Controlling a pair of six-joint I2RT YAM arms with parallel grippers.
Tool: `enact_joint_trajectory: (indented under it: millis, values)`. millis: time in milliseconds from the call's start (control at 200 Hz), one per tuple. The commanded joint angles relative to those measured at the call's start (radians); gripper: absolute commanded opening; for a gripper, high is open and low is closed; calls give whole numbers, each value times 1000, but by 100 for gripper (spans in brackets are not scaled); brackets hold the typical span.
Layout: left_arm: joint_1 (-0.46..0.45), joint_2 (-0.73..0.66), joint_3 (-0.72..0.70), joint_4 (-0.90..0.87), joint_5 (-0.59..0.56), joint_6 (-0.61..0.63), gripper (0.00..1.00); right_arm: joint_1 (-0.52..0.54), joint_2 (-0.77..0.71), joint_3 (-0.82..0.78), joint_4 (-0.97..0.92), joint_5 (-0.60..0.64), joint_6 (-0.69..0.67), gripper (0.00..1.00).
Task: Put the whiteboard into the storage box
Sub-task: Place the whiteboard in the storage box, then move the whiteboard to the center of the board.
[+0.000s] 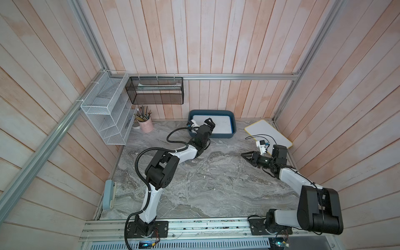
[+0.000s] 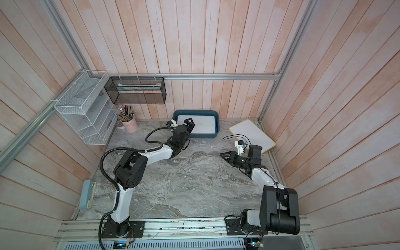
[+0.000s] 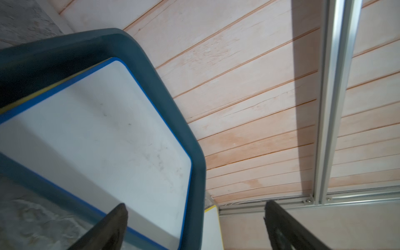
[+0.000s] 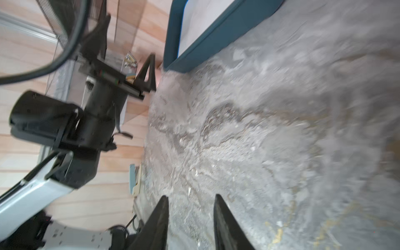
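Note:
The teal storage box point(image 1: 212, 136) point(image 2: 201, 135) stands at the back of the table against the wall. A blue-framed whiteboard point(image 1: 223, 125) point(image 3: 104, 134) lies flat inside it, and a yellow edge shows under one side. My left gripper point(image 1: 210, 123) point(image 3: 195, 204) hovers over the box's left end, open, with nothing between its fingers. A yellow-framed whiteboard point(image 1: 267, 133) point(image 2: 252, 135) rests at the back right by the wall. In front of it my right gripper point(image 1: 244, 154) point(image 4: 191, 196) hangs above the bare table, jaws partly apart and empty.
A black wire mesh rack point(image 1: 154, 91) and a white wire shelf basket point(image 1: 106, 110) hang at the back left. Below them stands a pink cup of pens point(image 1: 145, 124). A blue-grey eraser point(image 1: 109, 194) lies at the table's left edge.

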Motion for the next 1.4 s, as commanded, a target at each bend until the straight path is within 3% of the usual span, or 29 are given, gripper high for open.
enact_joint_trajectory:
  millis: [0,305,460,570,770,1030,1225,1395]
  values:
    - [-13,-97,-22,-89,26,205,100,-26,38,88,-109,229,-107,36]
    - [-62,-234,-220,-205,-11,590,100,-42,334,396,-216,468,-173,36]
    - [-63,-314,-327,-262,-150,619,100,-59,519,648,-407,570,-258,37]
    - [-63,-361,-404,-308,-248,588,100,-98,553,693,-414,600,-251,37]
    - [-55,-456,-556,-249,-177,612,100,-119,654,814,-562,730,-303,37]
    - [-55,-539,-669,-208,-53,644,100,-145,720,833,-633,825,-343,38]
    - [-55,-592,-786,-89,5,642,100,-168,720,794,-634,777,-352,38]
    - [-51,-580,-784,-107,29,641,100,-153,662,653,-569,751,-346,38]
